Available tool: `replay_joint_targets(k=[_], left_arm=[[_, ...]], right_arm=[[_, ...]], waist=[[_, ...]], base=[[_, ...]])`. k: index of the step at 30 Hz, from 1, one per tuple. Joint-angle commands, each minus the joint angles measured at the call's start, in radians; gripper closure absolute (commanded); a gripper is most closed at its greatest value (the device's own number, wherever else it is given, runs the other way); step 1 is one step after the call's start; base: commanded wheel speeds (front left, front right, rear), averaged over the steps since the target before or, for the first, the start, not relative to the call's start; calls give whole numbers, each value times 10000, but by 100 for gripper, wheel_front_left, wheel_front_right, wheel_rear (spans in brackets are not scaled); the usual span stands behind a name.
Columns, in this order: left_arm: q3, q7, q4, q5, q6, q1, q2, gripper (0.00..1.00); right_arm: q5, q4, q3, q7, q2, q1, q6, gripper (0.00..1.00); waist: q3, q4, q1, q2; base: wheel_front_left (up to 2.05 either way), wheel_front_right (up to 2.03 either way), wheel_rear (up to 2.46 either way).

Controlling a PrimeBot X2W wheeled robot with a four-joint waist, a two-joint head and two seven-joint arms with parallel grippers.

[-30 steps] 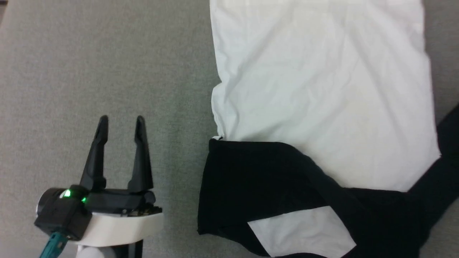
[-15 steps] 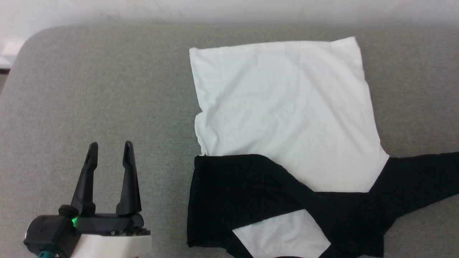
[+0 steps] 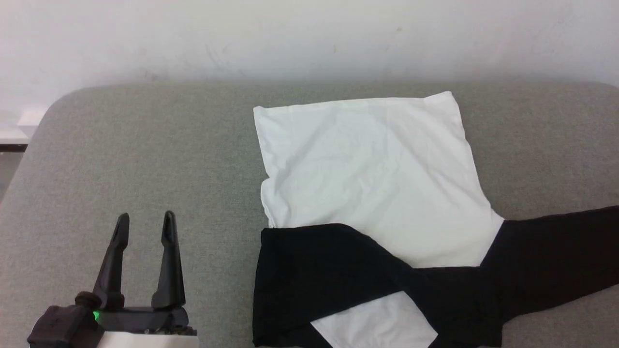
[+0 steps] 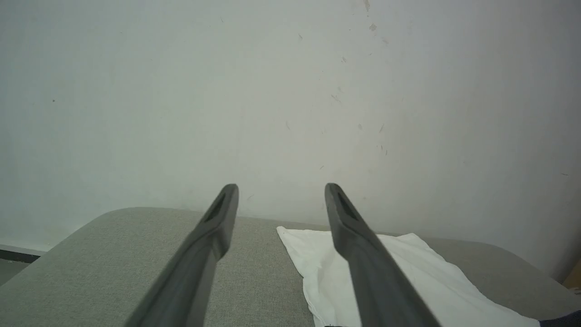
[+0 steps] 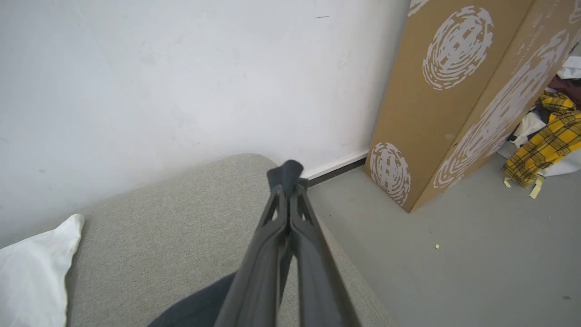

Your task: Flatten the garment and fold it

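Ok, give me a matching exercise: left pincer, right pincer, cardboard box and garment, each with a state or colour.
1 left pincer
2 right pincer
3 cardboard box
4 garment

A shut on the black sleeve
B brown with white prints
C open, holding nothing
D white body spread out

Pairs: 1-C, 2-A, 3-B, 4-D

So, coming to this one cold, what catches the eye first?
The soft white cotton shirt with long black sleeves lies on the grey padded table, one sleeve folded across its near end, the other stretched to the right. The right claw is shut on dark cloth, apparently that sleeve's end, with a brown cardboard box printed in white beyond it; the left claw hangs open at lower left, clear of the shirt.
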Motion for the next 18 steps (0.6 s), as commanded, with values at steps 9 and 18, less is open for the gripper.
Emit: replay_joint_targets(k=[9, 18], left_arm=[[8, 78, -225, -35, 125, 172, 88, 0], [-60, -81, -192, -73, 201, 72, -14, 0]], right_arm=[[756, -2183, 1197, 80, 668, 370, -9, 100], [1467, -5155, 3339, 807, 1534, 202, -9, 100]], waist=[[0, 131, 1, 0], [127, 349, 1, 0]], base=[[0, 0, 0], [0, 0, 0]])
